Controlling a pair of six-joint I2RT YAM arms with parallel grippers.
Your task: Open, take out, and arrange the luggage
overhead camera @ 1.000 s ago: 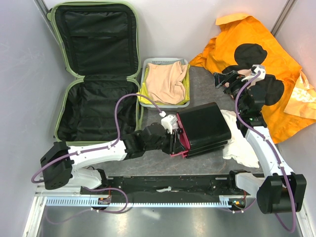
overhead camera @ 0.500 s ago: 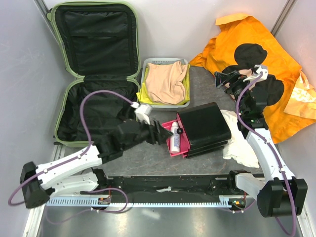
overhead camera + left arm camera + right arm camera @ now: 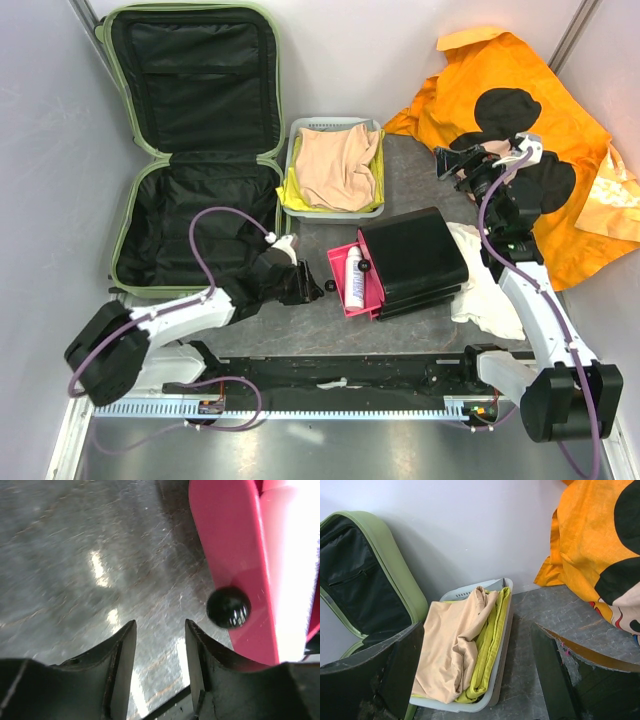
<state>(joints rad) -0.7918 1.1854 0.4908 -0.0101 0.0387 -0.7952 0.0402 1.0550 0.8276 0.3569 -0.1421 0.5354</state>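
The luggage (image 3: 195, 215) at the far-left corner is pale green outside and plain black inside. The basket (image 3: 340, 212) by the far edge is pale grey, with a peach cloth (image 3: 335, 165) over a yellow-green cloth (image 3: 289, 196). At the far-right corner an orange sheet (image 3: 470, 100) carries large round black patches. The black box (image 3: 415, 255) has a pink drawer (image 3: 225, 555) with a glossy black knob (image 3: 228, 607). The worktop (image 3: 420, 185) is mottled dark grey.
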